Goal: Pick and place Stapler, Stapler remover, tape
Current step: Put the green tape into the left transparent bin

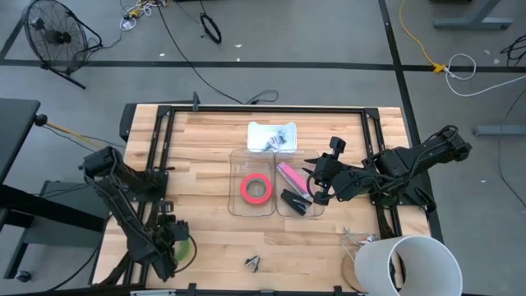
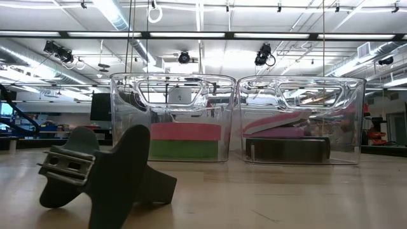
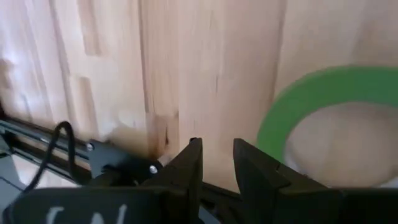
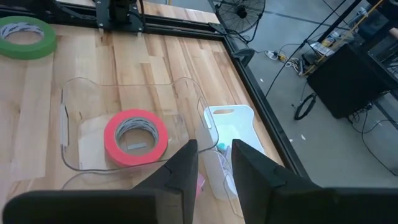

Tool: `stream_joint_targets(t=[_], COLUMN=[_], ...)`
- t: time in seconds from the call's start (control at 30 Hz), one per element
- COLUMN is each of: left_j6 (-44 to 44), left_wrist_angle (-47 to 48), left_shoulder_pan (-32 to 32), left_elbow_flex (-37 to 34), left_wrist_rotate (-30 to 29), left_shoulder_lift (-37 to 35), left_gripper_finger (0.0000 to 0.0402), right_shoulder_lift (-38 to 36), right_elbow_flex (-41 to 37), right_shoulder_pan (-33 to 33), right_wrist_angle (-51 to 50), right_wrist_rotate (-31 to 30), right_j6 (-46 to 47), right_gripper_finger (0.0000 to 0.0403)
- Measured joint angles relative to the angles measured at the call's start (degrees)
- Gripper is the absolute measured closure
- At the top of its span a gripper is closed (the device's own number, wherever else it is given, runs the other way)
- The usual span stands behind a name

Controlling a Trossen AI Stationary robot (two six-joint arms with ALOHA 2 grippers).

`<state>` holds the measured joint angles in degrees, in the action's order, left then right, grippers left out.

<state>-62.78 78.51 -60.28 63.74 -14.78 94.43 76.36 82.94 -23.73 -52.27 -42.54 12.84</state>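
Two clear bins stand mid-table. The left bin (image 1: 234, 201) holds a red tape roll (image 1: 256, 188), which also shows in the right wrist view (image 4: 135, 137). The right bin (image 1: 316, 212) holds a pink stapler (image 1: 290, 175) and a black stapler (image 1: 297, 202). A dark staple remover (image 1: 252, 262) lies on the table near the front edge, large in the low view (image 2: 95, 172). My right gripper (image 1: 316, 187) hovers over the right bin, fingers slightly apart and empty (image 4: 214, 163). My left gripper (image 1: 171, 247) moves above the table at the front left beside a green tape roll (image 3: 323, 112), fingers slightly apart.
A white tray (image 1: 256, 130) with small metal parts sits behind the bins. A white bucket (image 1: 407, 263) stands at the front right corner. A black frame (image 1: 263, 109) runs round the table. Bare wood lies in front of the bins.
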Motion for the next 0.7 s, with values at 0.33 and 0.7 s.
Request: stream_joint_targets(t=[0.33,0.7], left_j6=[-1.3,-8.8], left_wrist_angle=[-11.3,-22.0], left_shoulder_pan=[-1.1,-1.2], left_elbow_flex=[-11.8,-15.5], left_wrist_rotate=[3.7,4.5], left_shoulder_lift=[-5.9,-12.8], left_gripper_finger=[0.0308,0.0308], right_shoulder_lift=[0.0,0.0], right_elbow_flex=[0.0,0.0], right_shoulder_pan=[0.0,0.0], right_wrist_angle=[0.0,0.7], right_wrist_rotate=[0.0,0.0], right_j6=[0.1,0.2], right_gripper_finger=[0.0305,0.0305])
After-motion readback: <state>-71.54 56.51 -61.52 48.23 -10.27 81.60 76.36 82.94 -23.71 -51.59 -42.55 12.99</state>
